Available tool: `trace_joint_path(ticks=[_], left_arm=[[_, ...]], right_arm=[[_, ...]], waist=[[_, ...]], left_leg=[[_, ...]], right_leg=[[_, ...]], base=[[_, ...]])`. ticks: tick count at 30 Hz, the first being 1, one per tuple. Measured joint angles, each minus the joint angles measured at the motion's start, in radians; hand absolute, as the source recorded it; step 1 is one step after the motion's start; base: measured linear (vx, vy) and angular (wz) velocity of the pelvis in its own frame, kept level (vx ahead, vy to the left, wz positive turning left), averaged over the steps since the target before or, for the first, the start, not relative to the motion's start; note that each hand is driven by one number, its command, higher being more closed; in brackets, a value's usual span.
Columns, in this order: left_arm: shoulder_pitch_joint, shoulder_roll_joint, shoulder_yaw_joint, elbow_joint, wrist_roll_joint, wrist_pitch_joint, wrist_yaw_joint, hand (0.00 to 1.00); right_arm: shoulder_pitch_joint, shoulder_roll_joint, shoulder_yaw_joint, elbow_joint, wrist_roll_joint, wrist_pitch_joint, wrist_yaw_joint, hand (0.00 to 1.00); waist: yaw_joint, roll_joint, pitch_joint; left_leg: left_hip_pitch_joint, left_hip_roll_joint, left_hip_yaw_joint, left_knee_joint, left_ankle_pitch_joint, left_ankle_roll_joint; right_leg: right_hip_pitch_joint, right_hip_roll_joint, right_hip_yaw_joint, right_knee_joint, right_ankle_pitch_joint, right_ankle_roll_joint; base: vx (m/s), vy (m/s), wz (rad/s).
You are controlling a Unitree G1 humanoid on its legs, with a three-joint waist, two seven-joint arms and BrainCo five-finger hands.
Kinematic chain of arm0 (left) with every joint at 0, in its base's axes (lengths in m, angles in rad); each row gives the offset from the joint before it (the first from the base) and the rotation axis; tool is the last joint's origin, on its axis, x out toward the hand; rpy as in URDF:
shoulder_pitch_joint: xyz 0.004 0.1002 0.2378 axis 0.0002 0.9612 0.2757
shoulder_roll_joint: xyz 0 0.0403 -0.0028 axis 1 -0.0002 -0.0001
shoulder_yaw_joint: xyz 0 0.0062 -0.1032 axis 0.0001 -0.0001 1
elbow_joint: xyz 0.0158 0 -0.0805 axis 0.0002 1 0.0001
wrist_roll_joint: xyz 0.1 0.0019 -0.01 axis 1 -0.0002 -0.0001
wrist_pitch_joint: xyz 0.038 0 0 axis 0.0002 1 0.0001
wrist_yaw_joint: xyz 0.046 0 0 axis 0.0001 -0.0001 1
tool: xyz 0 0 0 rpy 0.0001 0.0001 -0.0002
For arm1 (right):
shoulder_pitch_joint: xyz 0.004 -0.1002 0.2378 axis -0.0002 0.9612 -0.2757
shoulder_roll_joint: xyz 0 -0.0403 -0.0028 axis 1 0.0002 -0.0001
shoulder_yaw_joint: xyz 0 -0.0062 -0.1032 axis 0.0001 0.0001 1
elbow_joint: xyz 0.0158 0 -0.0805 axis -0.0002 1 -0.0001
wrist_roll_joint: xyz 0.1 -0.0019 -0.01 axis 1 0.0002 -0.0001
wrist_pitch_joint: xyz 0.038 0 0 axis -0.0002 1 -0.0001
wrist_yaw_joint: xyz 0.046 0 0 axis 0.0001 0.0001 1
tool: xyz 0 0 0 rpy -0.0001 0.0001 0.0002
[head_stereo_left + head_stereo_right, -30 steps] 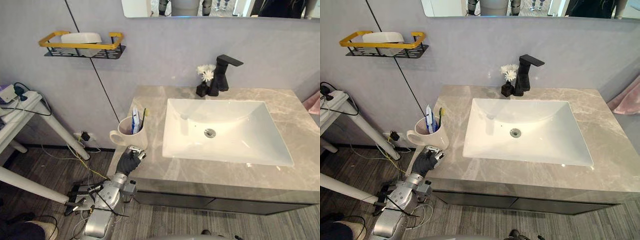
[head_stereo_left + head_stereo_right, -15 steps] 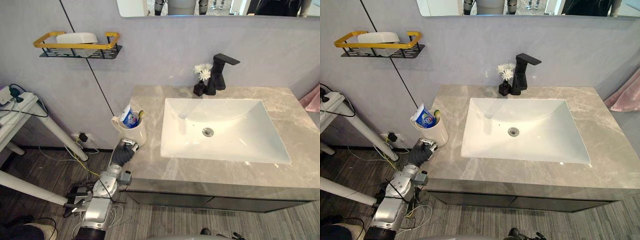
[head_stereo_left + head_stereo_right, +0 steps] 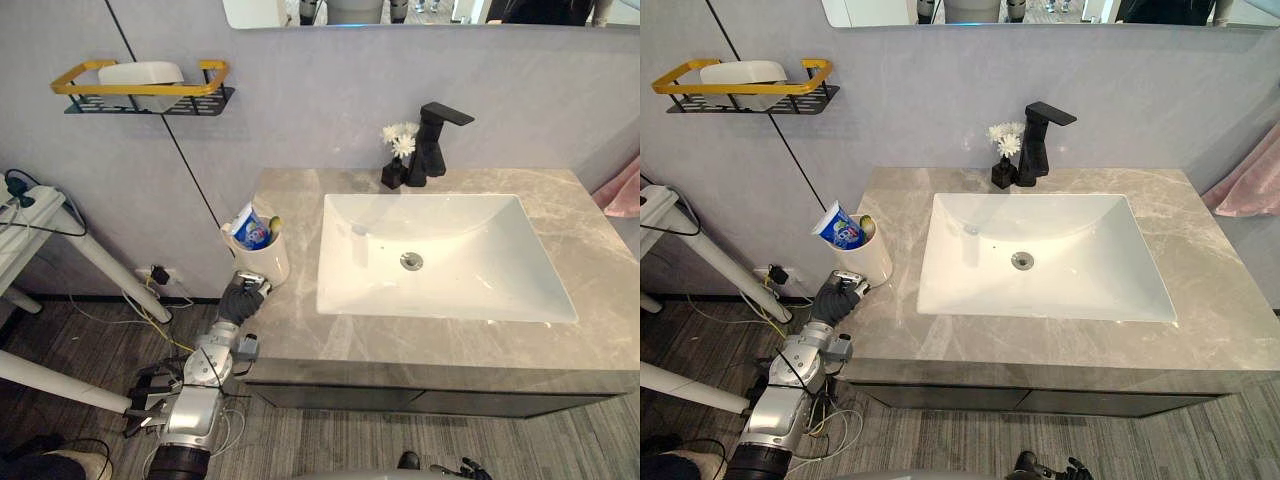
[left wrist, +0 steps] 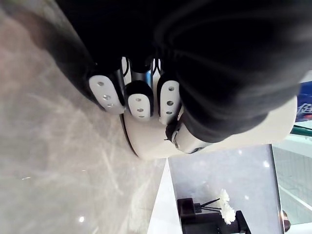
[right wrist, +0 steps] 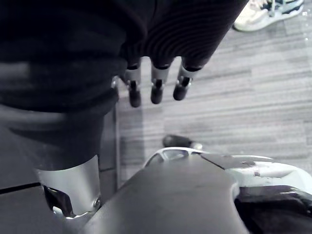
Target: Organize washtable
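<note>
A white cup (image 3: 262,259) with a blue toothpaste tube (image 3: 252,231) and a toothbrush in it stands at the left edge of the grey marble washtable (image 3: 440,345). My left hand (image 3: 243,298) reaches up from below the table's left front corner and lies against the cup's lower side. In the left wrist view its fingers (image 4: 140,97) are curled against the cup's white wall (image 4: 229,139). The cup's handle is partly hidden. My right hand (image 5: 156,90) hangs over the floor with straight fingers, holding nothing.
A white sink (image 3: 440,255) fills the middle of the table. A black faucet (image 3: 434,140) and a small vase of white flowers (image 3: 397,152) stand behind it. A yellow-rimmed wall shelf (image 3: 140,88) holds a white dish. A pink towel (image 3: 1248,180) hangs at right.
The cup has turned so its handle now points to the back left, and it sits a little further onto the table. My left hand has stayed at its base. The camera has shifted.
</note>
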State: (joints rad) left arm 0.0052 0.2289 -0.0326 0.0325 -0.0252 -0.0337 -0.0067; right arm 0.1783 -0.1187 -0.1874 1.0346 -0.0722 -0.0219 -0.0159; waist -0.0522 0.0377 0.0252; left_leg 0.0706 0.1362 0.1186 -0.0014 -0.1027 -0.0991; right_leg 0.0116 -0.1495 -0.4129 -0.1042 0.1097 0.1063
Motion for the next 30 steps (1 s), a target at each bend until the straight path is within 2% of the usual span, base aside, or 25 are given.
trace_joint_path(ticks=[14,20,30], left_arm=[[-0.09,0.002,0.0,0.06,0.016,0.009,0.032,1.0],[-0.131,0.002,-0.001,0.083,-0.049,0.01,0.056,1.0],[-0.327,0.04,-0.004,0.219,-0.15,0.007,0.103,1.0]], right_arm=[[0.0,0.001,-0.001,-0.011,0.0,-0.006,0.0,0.0],[0.004,0.0,-0.001,-0.032,0.0,-0.007,-0.002,0.0],[0.003,0.0,0.0,-0.057,0.002,-0.012,-0.003,0.0]], waist=[[-0.015,0.004,0.009],[-0.018,0.01,0.022],[-0.02,0.012,0.051]], left_leg=[[-0.004,0.0,0.009,0.002,-0.006,0.002],[-0.014,-0.001,0.009,0.002,-0.007,0.003],[-0.051,-0.002,0.01,0.01,-0.006,0.004]], right_leg=[[-0.009,0.0,0.008,0.0,0.0,0.0],[-0.018,0.0,0.008,0.0,0.0,0.0],[-0.054,0.0,0.012,0.004,0.006,-0.003]], base=[[0.0,0.0,0.0],[0.0,0.0,0.0],[0.0,-0.001,-0.01]])
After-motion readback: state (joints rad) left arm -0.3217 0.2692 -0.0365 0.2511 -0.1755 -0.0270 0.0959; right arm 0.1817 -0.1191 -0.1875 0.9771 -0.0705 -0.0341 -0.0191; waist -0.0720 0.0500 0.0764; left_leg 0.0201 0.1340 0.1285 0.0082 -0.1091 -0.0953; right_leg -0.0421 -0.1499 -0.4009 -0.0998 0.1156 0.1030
